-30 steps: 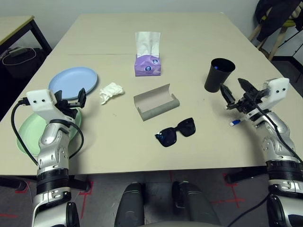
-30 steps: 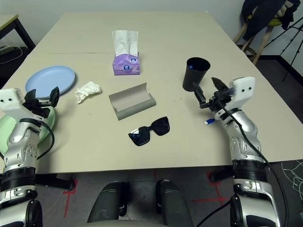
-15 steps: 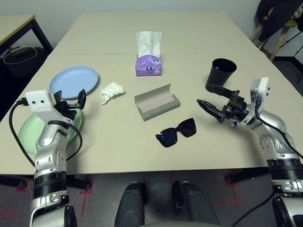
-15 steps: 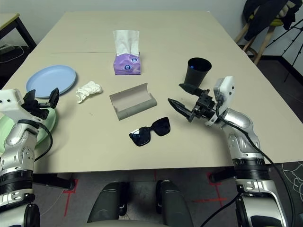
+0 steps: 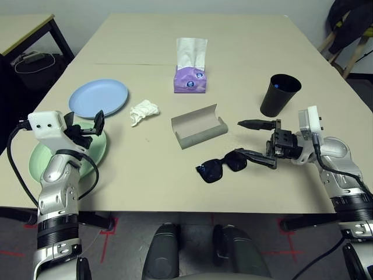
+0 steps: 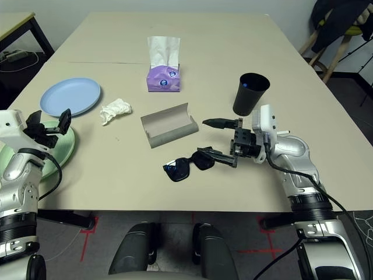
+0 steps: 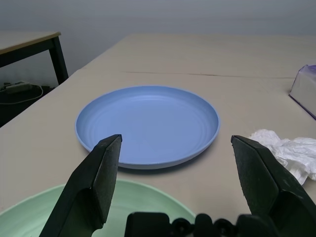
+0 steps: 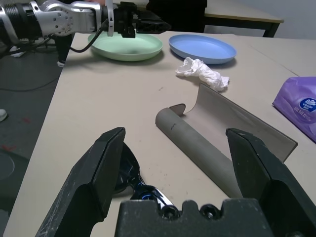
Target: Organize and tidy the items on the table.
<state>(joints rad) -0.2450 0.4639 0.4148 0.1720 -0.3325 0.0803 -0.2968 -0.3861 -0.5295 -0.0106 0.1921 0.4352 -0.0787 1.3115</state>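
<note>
At the right side of the table (image 5: 175, 29), the right gripper (image 5: 256, 140) points level toward the left with its jaws spread wide and nothing held; its nearer finger (image 5: 260, 158) lies just beside the black sunglasses (image 5: 223, 166), though contact cannot be told. Behind the gripper stands the black cup (image 5: 279, 94), something blue showing inside it. Past the sunglasses lies the open grey glasses case (image 5: 199, 126), then the crumpled white tissue (image 5: 143, 110), with the purple tissue box (image 5: 190, 79) further back near the seam.

On the left, the left gripper (image 5: 87, 127) hovers with jaws released over the pale green plate (image 5: 41, 160), the pale blue plate (image 7: 147, 122) just ahead of it.

A second ago the right gripper stood near the cup, aimed toward the far side of the table above a white-and-blue pen; it has since swung round to face left and shifted toward the sunglasses. The left gripper has kept its place.
</note>
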